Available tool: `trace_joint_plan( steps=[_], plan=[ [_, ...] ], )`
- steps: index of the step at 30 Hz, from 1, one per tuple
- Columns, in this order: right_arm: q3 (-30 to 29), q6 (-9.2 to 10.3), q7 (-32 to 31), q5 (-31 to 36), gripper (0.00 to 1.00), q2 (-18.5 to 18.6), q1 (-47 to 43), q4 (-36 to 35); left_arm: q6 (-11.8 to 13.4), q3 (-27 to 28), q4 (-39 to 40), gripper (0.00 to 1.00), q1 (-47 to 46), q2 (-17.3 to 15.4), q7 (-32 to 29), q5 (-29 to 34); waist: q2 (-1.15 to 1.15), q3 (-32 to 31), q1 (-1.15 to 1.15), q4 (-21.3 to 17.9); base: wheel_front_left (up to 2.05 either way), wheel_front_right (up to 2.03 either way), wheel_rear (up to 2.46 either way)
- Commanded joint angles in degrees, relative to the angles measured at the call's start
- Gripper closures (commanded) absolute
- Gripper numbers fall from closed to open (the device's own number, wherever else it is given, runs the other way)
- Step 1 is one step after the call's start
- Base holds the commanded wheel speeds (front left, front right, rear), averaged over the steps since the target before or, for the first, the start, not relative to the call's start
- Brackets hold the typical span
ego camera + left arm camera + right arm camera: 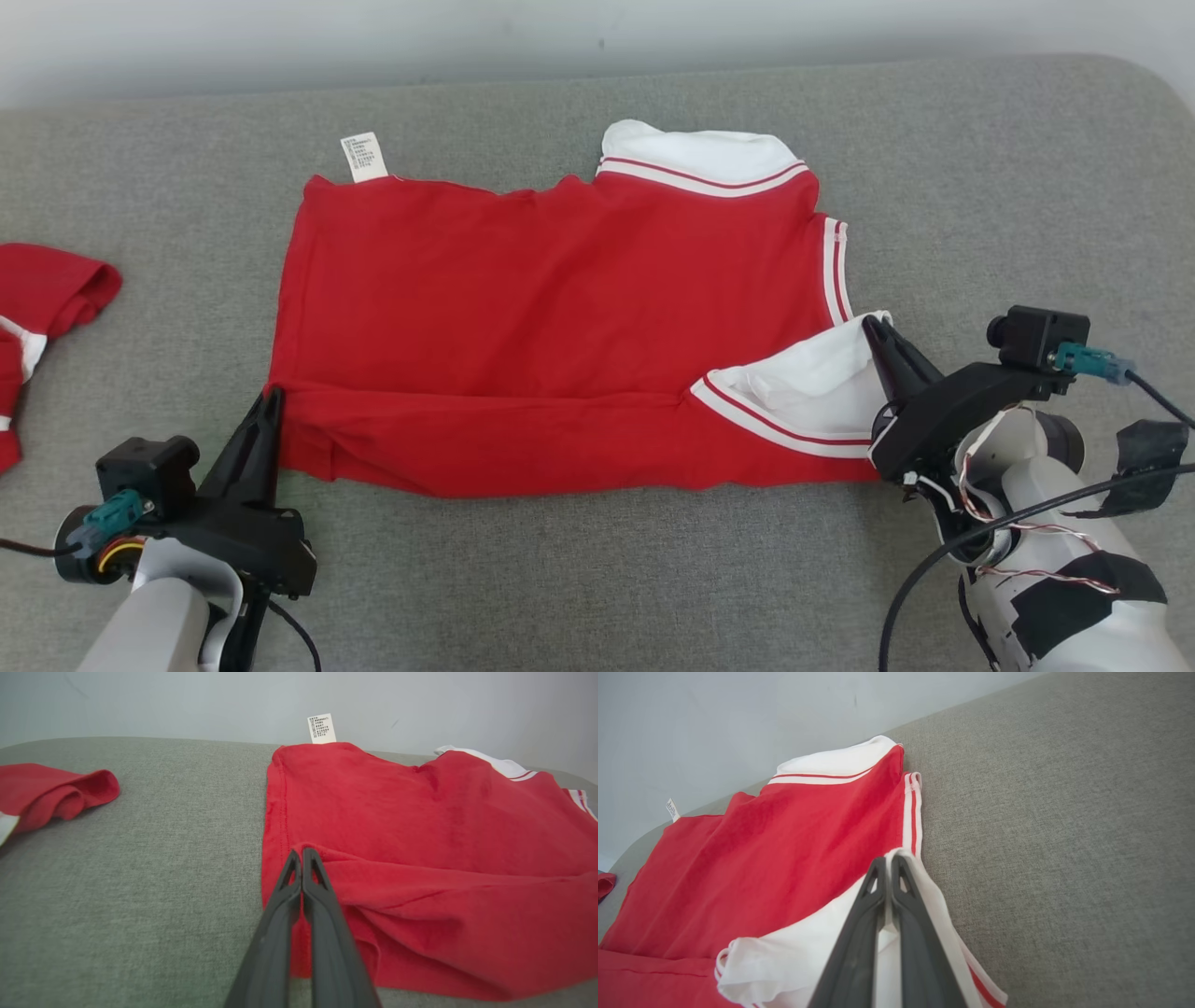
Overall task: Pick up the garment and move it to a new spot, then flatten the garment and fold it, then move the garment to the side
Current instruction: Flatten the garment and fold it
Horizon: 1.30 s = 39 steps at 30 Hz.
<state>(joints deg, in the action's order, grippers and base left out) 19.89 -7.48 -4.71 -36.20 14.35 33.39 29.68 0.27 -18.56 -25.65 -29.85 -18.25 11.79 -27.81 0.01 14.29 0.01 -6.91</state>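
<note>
Soft, light and floppy, the red garment (pixel 560 308) lies mid-worktop (pixel 579 579), best held by its near corners, where the left hand (pixel 271 401) at 8 o'clock and the right hand (pixel 878 329) at 4 o'clock are clamped.

pinch at the shirt's edge

the left gripper (pixel 302 851), fingers pressed together, pinches a raised fold at the left edge of the red shirt (pixel 420 858). a white label (pixel 321 729) stands at its far corner. another red cloth (pixel 56 793) lies well apart on the grey surface (pixel 140 882).
</note>
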Motion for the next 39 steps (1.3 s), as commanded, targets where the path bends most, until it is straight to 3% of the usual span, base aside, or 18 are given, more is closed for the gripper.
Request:
trace_joint_plan(
  steps=[1,2,9,17,28,39],
  plan=[
    [0.5,-0.03,0.8,-0.4,0.2,0.0,0.3,0.5,0.0,0.1,-0.4,0.57,-0.5,-0.1,0.7,0.7,-0.01,-0.4,-0.01,0.3,0.0,0.0,0.0],
    [1.1,-0.03,1.6,-0.8,0.0,0.1,0.4,1.1,0.0,0.1,-1.0,0.0,-0.7,0.1,1.2,0.8,-0.01,-0.7,-0.01,0.4,0.0,0.0,0.0],
    [2.3,-0.03,9.6,-2.6,0.0,2.1,-2.2,1.5,-0.3,0.9,-1.4,0.0,2.5,1.3,3.1,1.1,-0.01,-2.9,-0.01,1.0,0.0,0.0,0.0],
    [2.0,-0.03,14.4,-2.2,0.0,5.2,-8.7,-4.7,0.6,2.2,2.9,0.0,7.5,2.3,3.4,2.1,-0.01,-3.3,-0.01,0.9,0.0,0.0,0.0],
    [-0.9,-0.03,10.8,2.5,0.0,5.5,-19.2,-12.8,2.4,1.9,6.1,0.0,11.4,2.8,3.4,7.0,-0.01,-2.1,-0.01,-0.2,0.0,0.0,0.0],
    [-1.0,-0.03,7.8,5.7,0.0,2.6,-19.8,-11.5,3.0,2.5,3.5,0.0,9.4,2.9,3.4,10.4,-0.01,-1.2,-0.01,-0.4,0.0,0.0,0.0]
  ],
)
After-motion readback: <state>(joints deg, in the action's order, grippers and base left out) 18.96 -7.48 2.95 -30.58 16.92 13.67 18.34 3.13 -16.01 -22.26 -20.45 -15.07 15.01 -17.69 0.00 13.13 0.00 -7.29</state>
